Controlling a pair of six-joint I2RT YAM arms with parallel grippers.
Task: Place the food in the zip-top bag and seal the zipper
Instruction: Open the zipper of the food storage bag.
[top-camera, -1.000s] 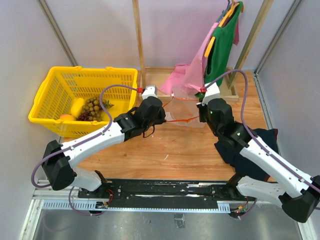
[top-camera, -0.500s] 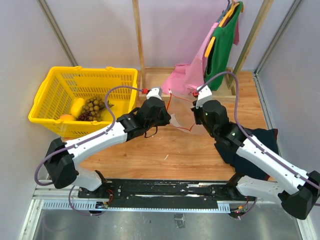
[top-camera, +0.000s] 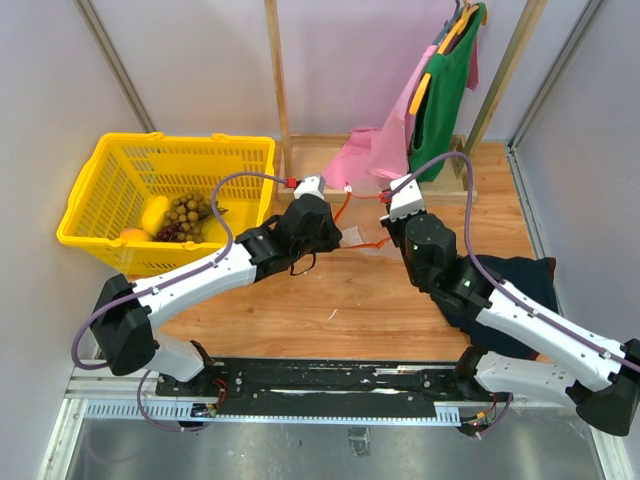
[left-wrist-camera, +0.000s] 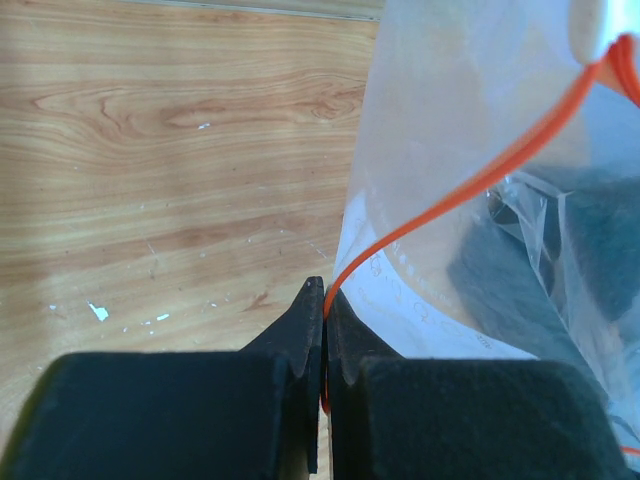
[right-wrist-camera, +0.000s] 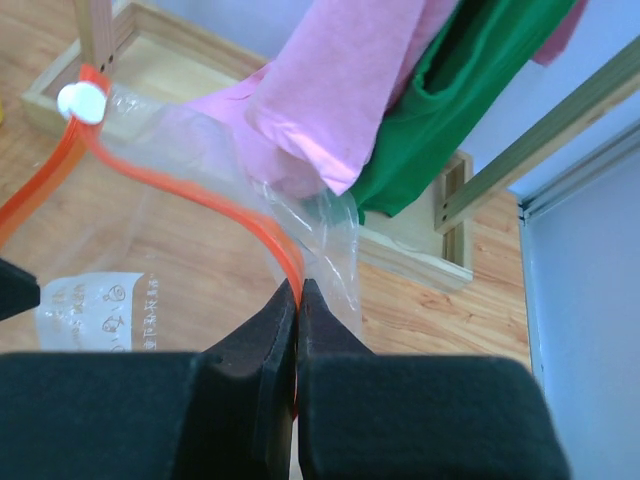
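Note:
The clear zip-top bag (top-camera: 362, 236) hangs between my two grippers above the wooden table. My left gripper (top-camera: 332, 236) is shut on its red-orange zipper strip (left-wrist-camera: 470, 180), pinched between the fingertips in the left wrist view (left-wrist-camera: 325, 300). My right gripper (top-camera: 390, 226) is shut on the zipper's other end (right-wrist-camera: 299, 290). A white slider (right-wrist-camera: 80, 103) sits on the strip. The bag (right-wrist-camera: 200, 260) looks empty. The green grape bunch (top-camera: 186, 209), purple grapes (top-camera: 174, 232), yellow fruit (top-camera: 153, 213) and orange fruit (top-camera: 133, 235) lie in the yellow basket (top-camera: 100, 185).
Pink cloth (top-camera: 375, 150) and green cloth (top-camera: 445, 90) hang at the back over a wooden frame (top-camera: 320, 150). A dark cloth (top-camera: 520, 280) lies under my right arm. Grey walls close in both sides.
The two grippers are about as far apart as before. The bag between them still hangs there.

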